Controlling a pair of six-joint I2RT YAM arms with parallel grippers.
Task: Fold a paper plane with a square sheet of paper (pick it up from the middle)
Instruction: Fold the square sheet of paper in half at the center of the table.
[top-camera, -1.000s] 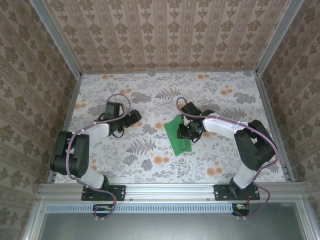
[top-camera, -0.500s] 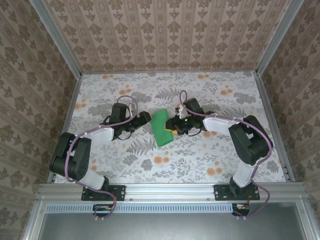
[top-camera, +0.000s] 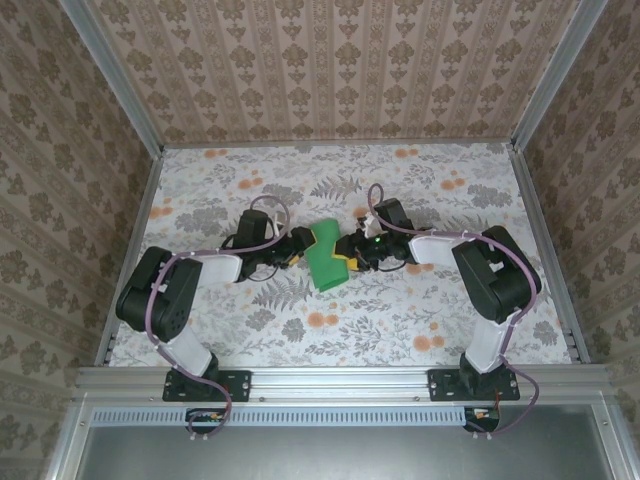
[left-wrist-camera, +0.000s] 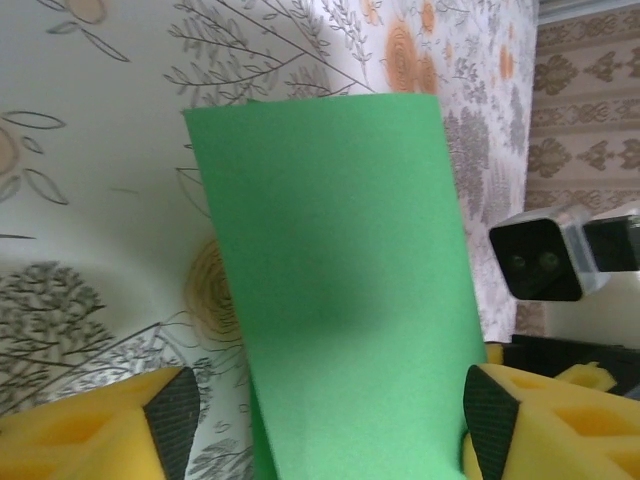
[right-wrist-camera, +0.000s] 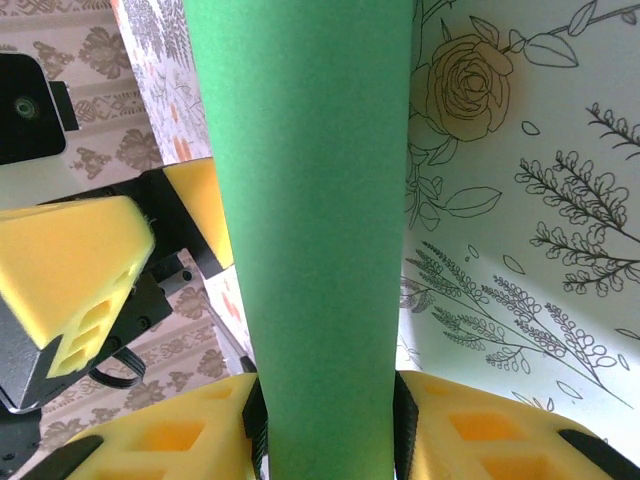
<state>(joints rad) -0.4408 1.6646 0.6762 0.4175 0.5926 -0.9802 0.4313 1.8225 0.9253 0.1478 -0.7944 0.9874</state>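
The square sheet of paper is bright green and bowed into a curve, and it hangs off the table between the two grippers at mid-table. My right gripper is shut on it: in the right wrist view the sheet is pinched across its width between the two pads. My left gripper stands open round the sheet's other end. In the left wrist view the sheet fills the space between the jaws, clear of the left pad and close against the right pad.
The floral table top stretches out on all sides, with metal rails and patterned walls round it. The right arm's wrist camera sits just beyond the sheet, so the two grippers nearly face each other.
My right gripper has lifted the sheet off the table and carried it left. The left gripper has come right to meet it, and its jaws have narrowed round the sheet.
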